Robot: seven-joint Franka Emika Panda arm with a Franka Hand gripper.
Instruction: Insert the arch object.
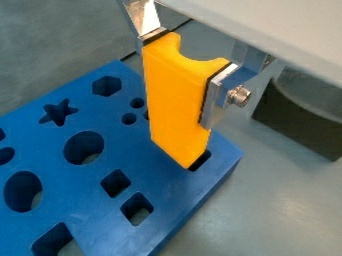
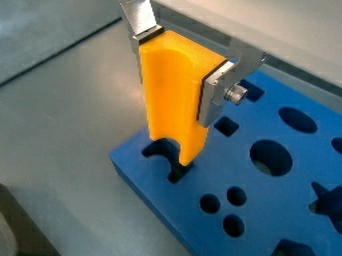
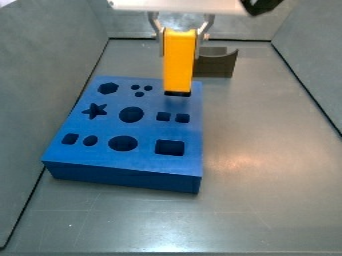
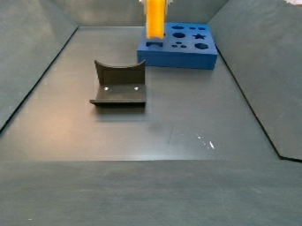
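The arch object (image 1: 174, 95) is a tall orange-yellow block with a semicircular notch in its upper end. It also shows in a wrist view (image 2: 174, 100) and in both side views (image 3: 178, 62) (image 4: 156, 18). My gripper (image 1: 183, 65) is shut on it, with a silver finger plate on each side (image 2: 178, 65). The block stands upright, its lower end just above an arch-shaped hole near a corner of the blue board (image 1: 174, 205) (image 2: 287, 220) (image 3: 120, 176) (image 4: 177, 60).
The dark fixture (image 4: 118, 84) stands on the grey floor apart from the board, also seen in a side view (image 3: 217, 62). The board has several other shaped holes. Grey walls enclose the floor.
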